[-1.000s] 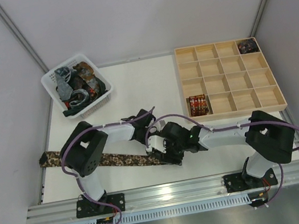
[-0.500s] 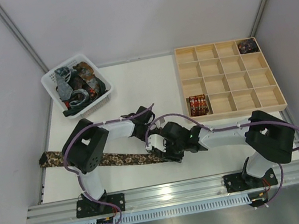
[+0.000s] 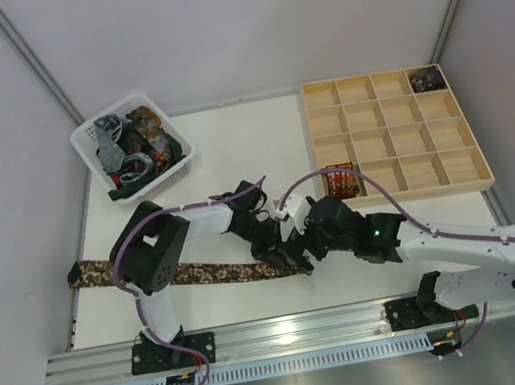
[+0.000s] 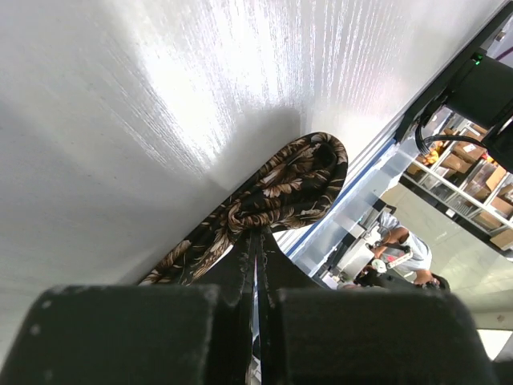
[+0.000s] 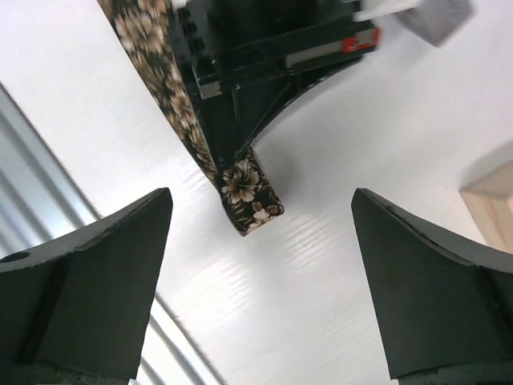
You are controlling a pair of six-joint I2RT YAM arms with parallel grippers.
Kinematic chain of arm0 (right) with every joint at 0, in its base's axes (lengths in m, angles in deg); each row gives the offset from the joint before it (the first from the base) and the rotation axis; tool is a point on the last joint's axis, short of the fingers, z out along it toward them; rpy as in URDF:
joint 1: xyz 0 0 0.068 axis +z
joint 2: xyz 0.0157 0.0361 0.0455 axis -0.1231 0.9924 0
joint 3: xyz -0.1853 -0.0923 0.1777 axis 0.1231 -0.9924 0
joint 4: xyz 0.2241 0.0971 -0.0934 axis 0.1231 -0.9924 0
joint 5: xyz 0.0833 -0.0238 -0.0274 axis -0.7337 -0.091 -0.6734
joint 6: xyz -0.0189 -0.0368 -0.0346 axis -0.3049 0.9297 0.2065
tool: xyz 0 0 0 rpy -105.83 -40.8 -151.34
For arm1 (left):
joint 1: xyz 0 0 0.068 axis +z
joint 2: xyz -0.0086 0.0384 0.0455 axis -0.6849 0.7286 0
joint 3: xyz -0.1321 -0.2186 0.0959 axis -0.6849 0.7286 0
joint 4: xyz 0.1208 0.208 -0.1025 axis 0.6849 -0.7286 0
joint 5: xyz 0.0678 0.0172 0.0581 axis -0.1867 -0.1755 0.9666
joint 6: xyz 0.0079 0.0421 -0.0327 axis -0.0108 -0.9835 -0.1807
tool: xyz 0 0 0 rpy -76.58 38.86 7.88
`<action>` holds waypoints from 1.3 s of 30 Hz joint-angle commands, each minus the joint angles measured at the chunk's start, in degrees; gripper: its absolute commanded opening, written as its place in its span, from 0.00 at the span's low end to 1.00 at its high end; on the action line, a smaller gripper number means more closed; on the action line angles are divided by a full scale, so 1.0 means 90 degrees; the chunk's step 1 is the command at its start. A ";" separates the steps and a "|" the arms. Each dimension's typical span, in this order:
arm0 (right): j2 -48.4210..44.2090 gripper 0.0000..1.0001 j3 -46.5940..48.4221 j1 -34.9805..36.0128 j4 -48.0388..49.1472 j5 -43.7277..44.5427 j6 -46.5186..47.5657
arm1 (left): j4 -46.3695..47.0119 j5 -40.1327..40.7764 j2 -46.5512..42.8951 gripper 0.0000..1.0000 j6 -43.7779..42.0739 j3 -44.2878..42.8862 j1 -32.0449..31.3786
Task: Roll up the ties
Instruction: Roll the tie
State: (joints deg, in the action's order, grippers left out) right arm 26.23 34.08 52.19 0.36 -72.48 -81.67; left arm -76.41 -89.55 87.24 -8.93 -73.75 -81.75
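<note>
Left hand [image 4: 256, 241] is clamping the brown tie [image 3: 207, 273] at its folded end; it's lying along the near edge of the surface [image 3: 259, 142]. Right hand [image 5: 260, 196] is hovering wide open. Keep roll tight, edges aligned.

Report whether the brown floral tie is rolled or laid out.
Mostly laid out: the tie runs flat across the table; only its end loops in the shut left gripper.
</note>
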 commanded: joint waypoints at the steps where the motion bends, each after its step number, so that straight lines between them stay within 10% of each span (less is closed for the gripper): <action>1: -0.0660 1.00 0.0066 -0.0100 -0.0559 0.0540 -0.1661 | -0.0049 -0.0157 0.0060 0.00 -0.0276 -0.0196 0.0100; 9: -0.1227 0.99 -0.0430 -0.1252 -0.0593 -0.1070 -0.4326 | -0.0128 -0.0127 0.0119 0.01 -0.0384 -0.0196 0.0208; 16: -0.0926 0.74 -0.1397 -0.1985 0.0687 -0.2117 -0.5530 | -0.0167 -0.0088 0.0129 0.00 -0.0413 -0.0157 0.0228; 39: 0.1330 0.56 -0.1642 -0.2317 0.2484 -0.3308 -0.5668 | -0.0108 -0.0049 0.0216 0.00 -0.0364 -0.0147 0.0228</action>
State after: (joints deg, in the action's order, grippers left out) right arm 37.40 19.50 31.54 18.57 -99.73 -132.09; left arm -77.57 -90.64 88.22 -10.35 -73.93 -80.22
